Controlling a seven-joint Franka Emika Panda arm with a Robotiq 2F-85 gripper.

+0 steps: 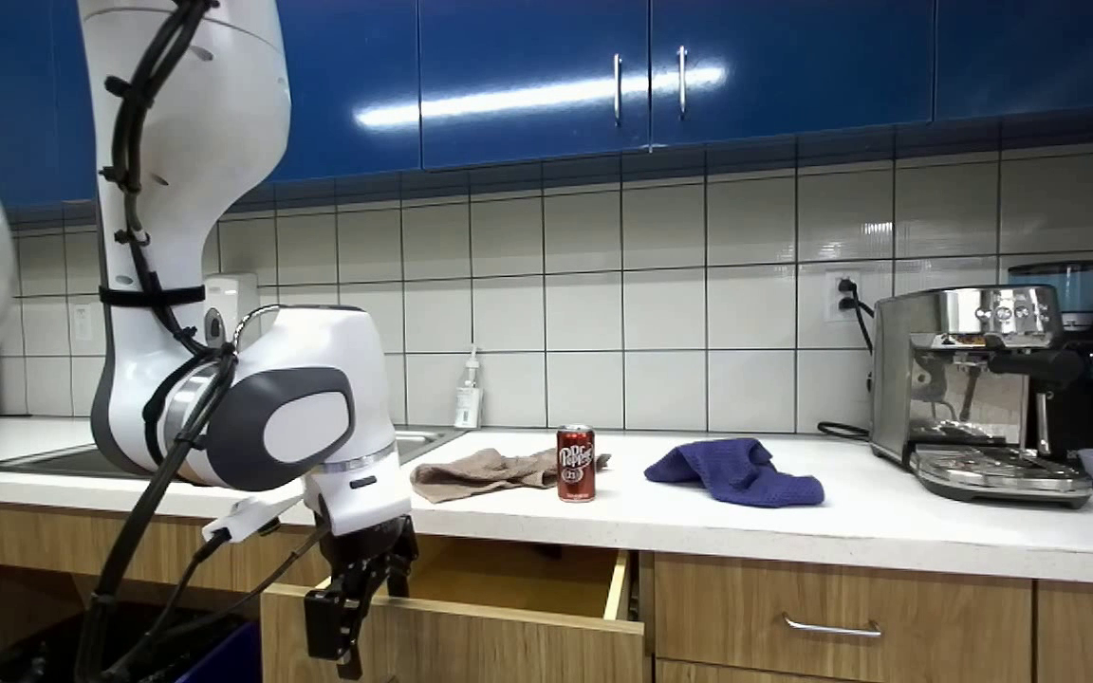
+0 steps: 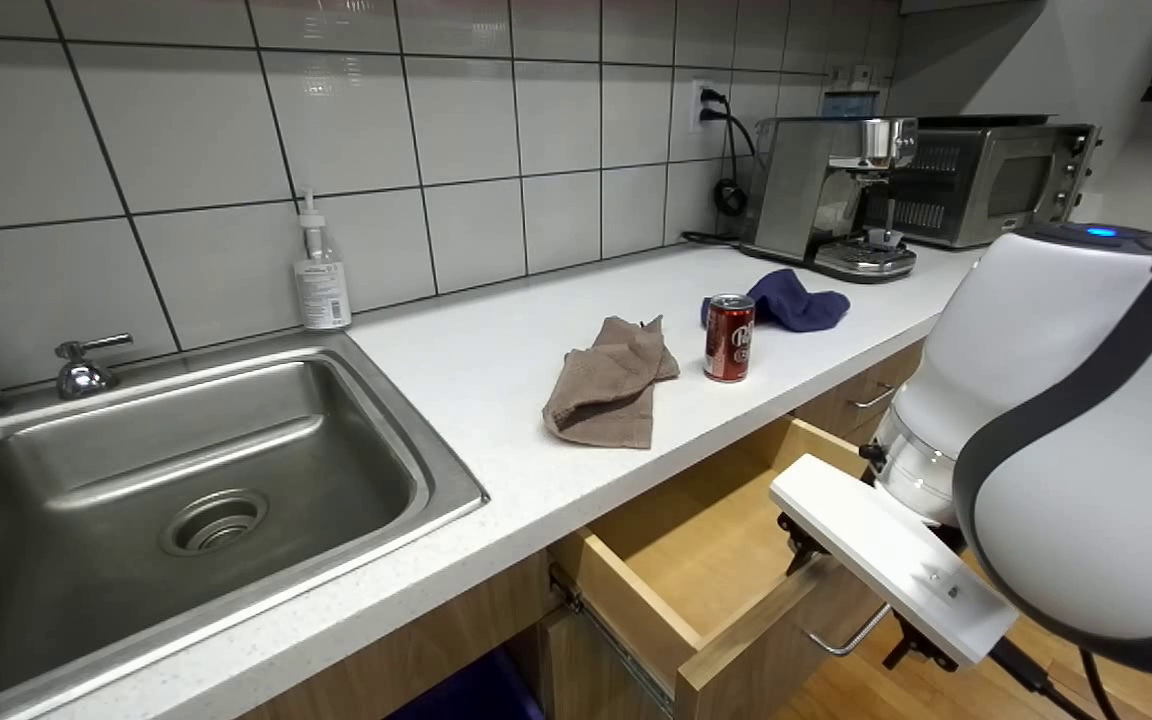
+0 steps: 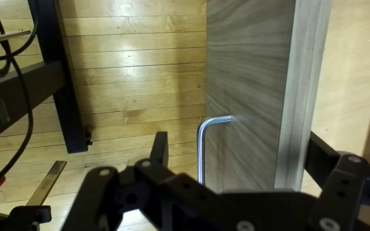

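The drawer is pulled out below the front edge of the worktop, and there's the gripper, straddling its front panel! Jaws spread wide, released: one stands outside the panel, its partner inside the drawer, and the wrist view shows the metal handle between them. Up top, a red can stands upright near that front edge, a brown cloth just beside it, a purple cloth farther along towards the coffee machine.
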